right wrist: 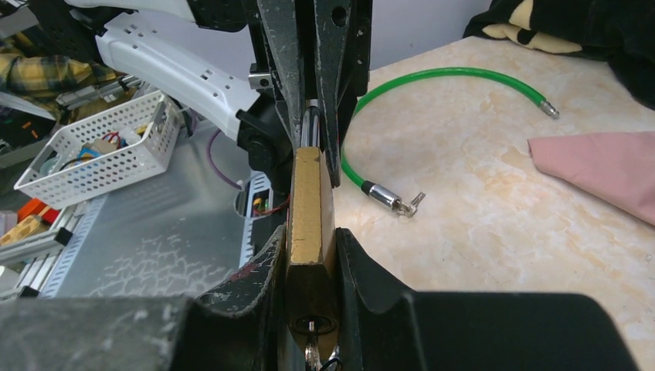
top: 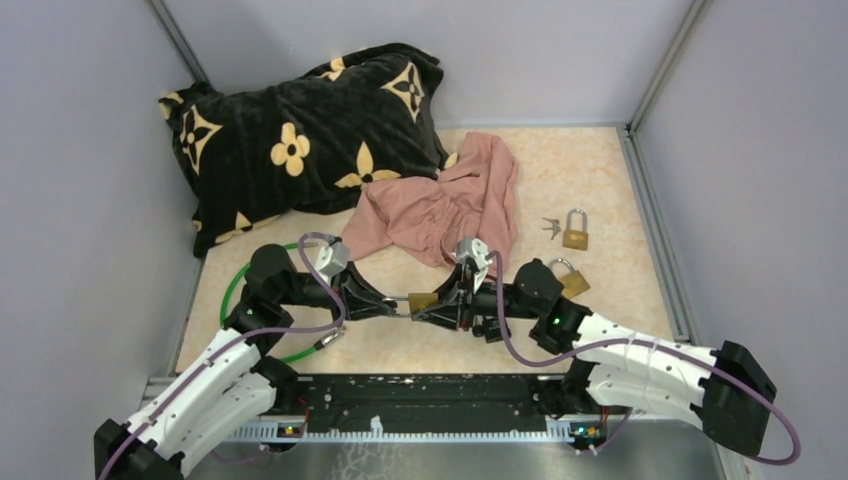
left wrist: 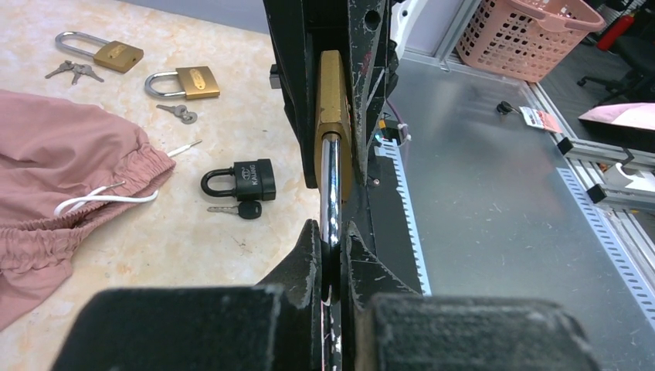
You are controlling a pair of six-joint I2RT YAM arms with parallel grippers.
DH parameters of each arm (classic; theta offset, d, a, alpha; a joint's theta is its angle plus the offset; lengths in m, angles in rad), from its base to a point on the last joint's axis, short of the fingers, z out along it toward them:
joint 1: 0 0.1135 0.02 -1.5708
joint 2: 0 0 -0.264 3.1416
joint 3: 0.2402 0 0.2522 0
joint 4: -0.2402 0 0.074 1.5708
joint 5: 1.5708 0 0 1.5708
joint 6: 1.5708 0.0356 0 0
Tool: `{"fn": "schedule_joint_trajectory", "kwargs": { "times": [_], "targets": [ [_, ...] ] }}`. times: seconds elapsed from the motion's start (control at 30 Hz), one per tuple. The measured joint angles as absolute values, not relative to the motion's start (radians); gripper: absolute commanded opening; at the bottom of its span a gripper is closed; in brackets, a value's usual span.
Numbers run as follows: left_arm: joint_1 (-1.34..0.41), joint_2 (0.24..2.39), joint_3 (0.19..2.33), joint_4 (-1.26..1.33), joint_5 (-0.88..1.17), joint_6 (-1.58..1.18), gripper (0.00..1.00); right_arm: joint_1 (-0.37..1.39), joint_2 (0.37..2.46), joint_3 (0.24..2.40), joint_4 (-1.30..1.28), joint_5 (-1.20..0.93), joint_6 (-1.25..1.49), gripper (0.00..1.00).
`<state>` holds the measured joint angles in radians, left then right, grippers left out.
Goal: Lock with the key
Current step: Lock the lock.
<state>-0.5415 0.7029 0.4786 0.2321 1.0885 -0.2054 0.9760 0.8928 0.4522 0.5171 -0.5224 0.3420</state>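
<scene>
A brass padlock (top: 422,300) is held above the table between both grippers. My left gripper (top: 397,306) is shut on its chrome shackle (left wrist: 330,182); in the left wrist view the jaws (left wrist: 332,236) pinch the bar, with the brass body (left wrist: 332,100) beyond them. My right gripper (top: 443,303) is shut on the brass body (right wrist: 309,205), fingers on both flat faces (right wrist: 309,243). A silver key (right wrist: 310,352) sits in the keyhole at the bottom of the body, partly cut off by the frame edge.
Two more brass padlocks (top: 575,232) (top: 568,277) with loose keys (top: 550,226) lie at the right. A black padlock (left wrist: 246,179) with its key (left wrist: 239,209) lies near the right arm. There is also a green cable lock (top: 235,285), pink cloth (top: 450,205) and a black pillow (top: 300,130).
</scene>
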Motion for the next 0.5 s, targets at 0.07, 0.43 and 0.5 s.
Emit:
{"fn": "schedule_joint_trajectory", "kwargs": {
  "times": [0.07, 0.43, 0.5],
  "targets": [
    [-0.540, 0.704, 0.479, 0.229, 1.086, -0.197, 0.00, 0.970, 0.904, 0.453, 0.521, -0.538, 0.344, 0.00],
    [-0.565, 0.720, 0.452, 0.363, 1.060, -0.290, 0.00, 0.956, 0.965, 0.466, 0.592, -0.571, 0.369, 0.00],
    [-0.566, 0.719, 0.452, 0.379, 1.060, -0.276, 0.00, 0.951, 0.966, 0.466, 0.599, -0.577, 0.368, 0.00]
  ]
}}
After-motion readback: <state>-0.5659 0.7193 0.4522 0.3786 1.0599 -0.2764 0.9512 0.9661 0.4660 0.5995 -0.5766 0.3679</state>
